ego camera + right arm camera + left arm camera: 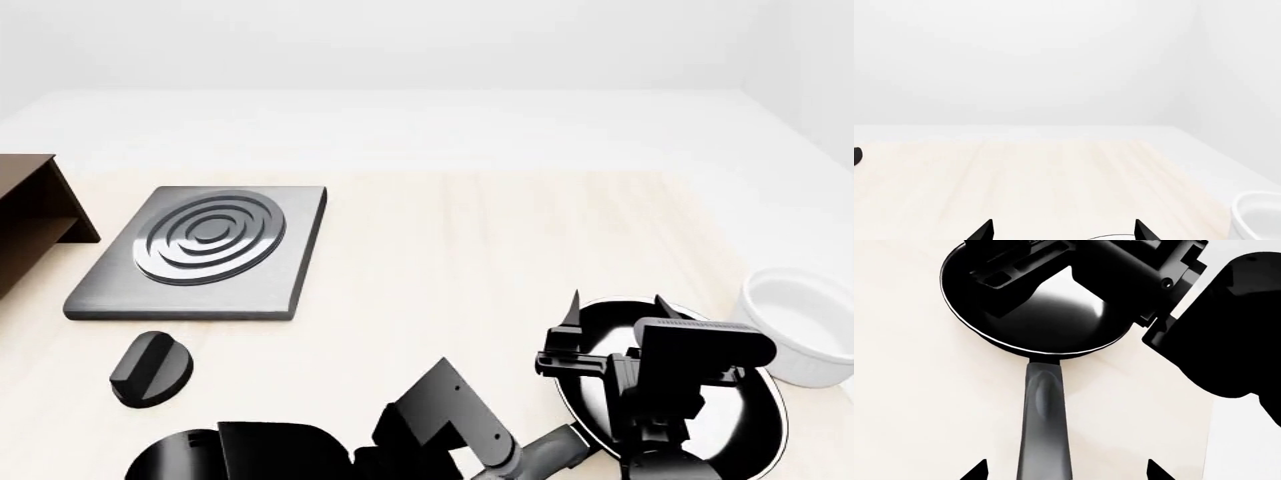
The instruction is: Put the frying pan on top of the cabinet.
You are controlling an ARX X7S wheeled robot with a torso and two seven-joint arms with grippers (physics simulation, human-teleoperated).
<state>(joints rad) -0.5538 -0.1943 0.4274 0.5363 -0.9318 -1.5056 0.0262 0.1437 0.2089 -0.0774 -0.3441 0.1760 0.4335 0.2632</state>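
The frying pan (1041,310) is round and black with a glossy inside, and its long dark grey handle (1045,415) runs toward my left gripper. In the head view the frying pan (747,435) lies on the table at the lower right. My left gripper (1067,470) is open, with one fingertip on each side of the handle and neither touching it. My right gripper (617,305) hovers over the pan, open and empty, and also shows in its own wrist view (1062,231). The dark brown cabinet (27,215) stands at the far left edge, partly cut off.
A square grey hotplate (207,250) with rings lies at the left. A small black knob-like object (150,368) lies in front of it. A white round bowl (801,325) stands just right of the pan. My left arm (447,425) crosses the bottom of the head view.
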